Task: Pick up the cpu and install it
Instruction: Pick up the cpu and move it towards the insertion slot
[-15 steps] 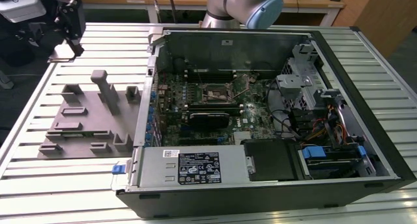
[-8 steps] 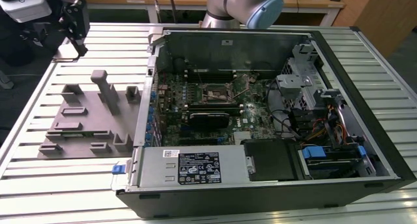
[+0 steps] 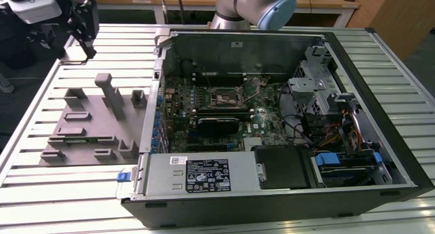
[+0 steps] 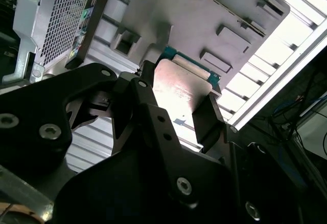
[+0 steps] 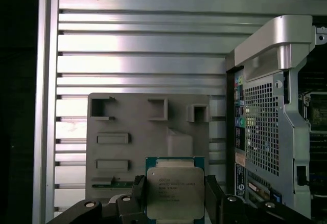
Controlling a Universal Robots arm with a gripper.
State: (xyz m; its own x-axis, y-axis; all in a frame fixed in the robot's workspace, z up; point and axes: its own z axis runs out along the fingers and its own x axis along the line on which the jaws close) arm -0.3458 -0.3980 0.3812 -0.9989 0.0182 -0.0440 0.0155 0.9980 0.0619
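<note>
The cpu (image 5: 175, 191), a flat square chip with a silver-grey metal top and a green edge, is clamped between two black fingers (image 5: 212, 196). My gripper (image 5: 175, 199) is shut on it, held high above the grey holder plate (image 5: 148, 132). In the second wrist view the cpu (image 4: 179, 88) shines between the fingers (image 4: 207, 116) of the gripper (image 4: 173, 106). In the exterior view the gripper (image 3: 85, 35) hangs at the far left, above the table's back corner, well away from the black motherboard socket (image 3: 227, 97) inside the open computer case (image 3: 380, 117).
The grey holder plate (image 3: 88, 127) with raised blocks lies on the slatted metal table (image 3: 61, 193) at the case's left in the exterior view. The case holds a power supply (image 3: 204, 175), drive cage (image 3: 319, 86) and cables. The case's rear panel (image 5: 265, 111) rises beside the plate.
</note>
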